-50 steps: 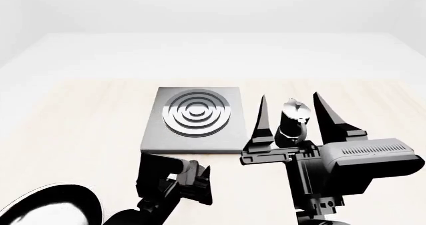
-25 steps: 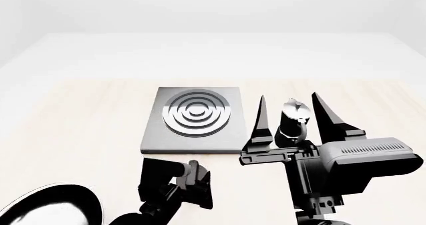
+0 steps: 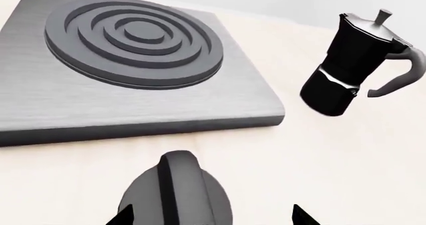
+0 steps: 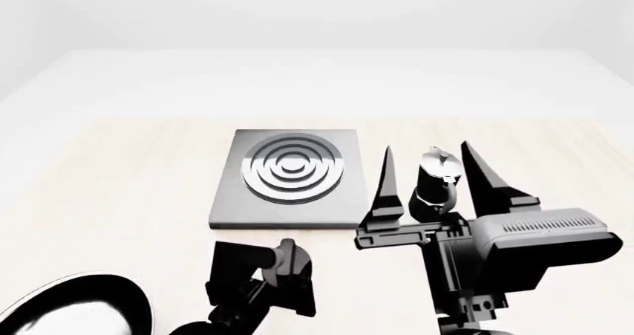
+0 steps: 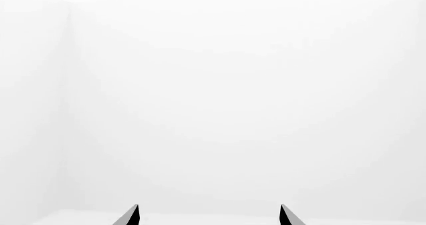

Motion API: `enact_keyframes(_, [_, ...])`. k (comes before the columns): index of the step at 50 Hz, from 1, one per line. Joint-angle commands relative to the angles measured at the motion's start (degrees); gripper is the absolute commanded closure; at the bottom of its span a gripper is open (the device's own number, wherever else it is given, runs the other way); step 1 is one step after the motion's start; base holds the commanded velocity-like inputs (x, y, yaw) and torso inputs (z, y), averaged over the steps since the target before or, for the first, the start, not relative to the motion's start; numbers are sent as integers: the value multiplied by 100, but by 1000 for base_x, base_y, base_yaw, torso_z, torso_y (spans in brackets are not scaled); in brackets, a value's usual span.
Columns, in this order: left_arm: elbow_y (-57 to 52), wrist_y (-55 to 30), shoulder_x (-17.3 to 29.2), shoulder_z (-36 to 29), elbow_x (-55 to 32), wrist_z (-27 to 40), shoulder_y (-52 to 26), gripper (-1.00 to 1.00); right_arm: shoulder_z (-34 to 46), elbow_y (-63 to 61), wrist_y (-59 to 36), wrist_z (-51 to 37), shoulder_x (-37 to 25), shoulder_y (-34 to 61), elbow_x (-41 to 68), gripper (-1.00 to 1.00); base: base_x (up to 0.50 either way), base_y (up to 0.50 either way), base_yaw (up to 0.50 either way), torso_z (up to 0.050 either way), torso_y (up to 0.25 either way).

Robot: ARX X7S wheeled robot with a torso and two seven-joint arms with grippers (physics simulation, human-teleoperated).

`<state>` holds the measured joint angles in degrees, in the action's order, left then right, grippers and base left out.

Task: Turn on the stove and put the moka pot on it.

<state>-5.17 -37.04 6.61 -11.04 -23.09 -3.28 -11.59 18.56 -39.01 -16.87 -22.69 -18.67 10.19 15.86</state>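
Beside the stove (image 4: 287,177), on its right, the pot (image 4: 436,180) stands upright still clear of our right gripper's (image 4: 426,179) 2 spread fingers. Our left gripper (image 3: 209,217), spread, straddles the knob (image 3: 176,192) to turn it.

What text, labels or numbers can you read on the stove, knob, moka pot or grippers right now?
None. The stove, its knob, the moka pot, the frying pan and both grippers show no readable words, numbers or signs in any view.
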Motion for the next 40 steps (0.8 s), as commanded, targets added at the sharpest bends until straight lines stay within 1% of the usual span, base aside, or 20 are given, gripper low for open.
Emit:
enact_keyframes(1, [123,76,22,-72,-25,44,-12,-100,43,93,155,6,-14,-56,-38,-100,0,0,0,0,0])
enact_keyframes(2, [137,86,23,-78,-31,40,-12,-100,44,84,151,4,-16,-55,-32,-100,0,0,0,0,0])
enact_keyframes(3, [147,87,28,-82,-39,36,-15,-100,19,-47,-49,-33,-28,32,39,-100,0,0,0,0,0])
enact_keyframes(5, [188,113,34,-92,-45,28,-20,-100,50,68,133,-3,-26,-44,-27,-100,0,0,0,0,0])
enact_keyframes(8, [185,110,43,-89,-74,40,-23,-100,54,101,175,0,-26,-56,-29,-100,0,0,0,0,0])
enact_keyframes(9, [175,97,47,-92,-82,51,-23,-100,38,6,32,-28,-35,4,22,-100,0,0,0,0,0])
enact_keyframes(13, [243,149,50,-94,-104,46,-17,-100,64,122,202,-4,-34,-69,-29,-100,0,0,0,0,0])
enact_keyframes(14, [277,178,49,-98,-105,37,-15,-100,24,-93,-123,-66,-54,63,89,-100,0,0,0,0,0])
enact_keyframes(17, [334,233,53,-117,-92,44,-14,-100,72,74,172,-18,-58,-74,-20,-100,0,0,0,0,0])
enact_keyframes(21, [357,261,61,-134,-105,54,-5,-100,78,98,215,-18,-67,-96,-27,-100,0,0,0,0,0])
enact_keyframes(22, [348,256,66,-141,-108,62,-3,-100,49,-49,-8,-61,-80,-3,55,-100,0,0,0,0,0])
enact_keyframes(25, [346,256,72,-157,-125,69,-3,-100,85,114,233,-23,-73,-108,-25,-100,0,0,0,0,0])
enact_keyframes(33, [411,252,91,-257,-134,54,-60,-100,101,125,245,-29,-83,-103,-14,-100,0,0,0,0,0])
enact_keyframes(34, [398,236,94,-270,-138,62,-61,-100,82,0,57,-65,-93,-24,53,-100,0,0,0,0,0])
enact_keyframes(36, [384,230,100,-277,-148,73,-65,-100,103,99,217,-39,-91,-95,2,-100,0,0,0,0,0])
enact_keyframes(40, [456,280,105,-308,-144,60,-87,-100,123,117,246,-38,-96,-111,-9,-100,0,0,0,0,0])
